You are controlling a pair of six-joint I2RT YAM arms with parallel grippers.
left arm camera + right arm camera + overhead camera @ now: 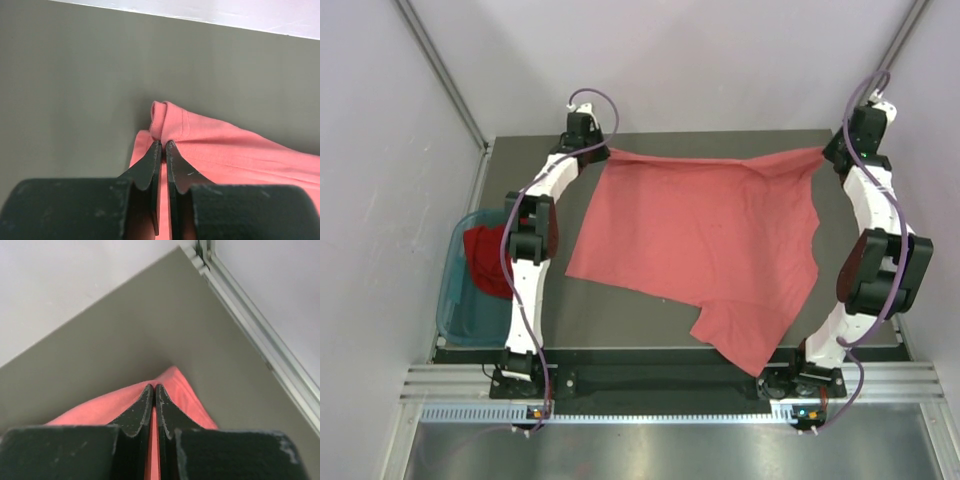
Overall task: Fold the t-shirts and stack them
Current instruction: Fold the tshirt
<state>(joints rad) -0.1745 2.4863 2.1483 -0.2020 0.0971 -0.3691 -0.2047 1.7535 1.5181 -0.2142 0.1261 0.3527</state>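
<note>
Plainly the pink t-shirt (700, 240) is light, limp cloth. It wrinkles and sags wherever nothing supports it, so it probably handles best when taken by its hems and corners. The pinch should be firm, since a thin fold could slip from smooth fingers.

The shirt lies spread across the middle of the worktop (620, 315). Its far edge is drawn taut along the upper part of the overhead frame, and one flap reaches the near edge at lower centre. The left pincer (162, 145) is almost closed, nipping a bunched corner at the upper left of the spread. The right pincer (153, 387) is closed tight on the opposite corner at upper right. The dark red t-shirt (485, 258) sits crumpled in the teal basket (455, 300) at the left edge, well apart from both pincers.

Only the overhead view shows the whole garment, its creases, the basket and the red shirt. The wrist views show the grips up close. On the left, a small roll of hem pokes out beyond the tips. On the right, cloth runs between the fingers, with a corner showing just past them.
</note>
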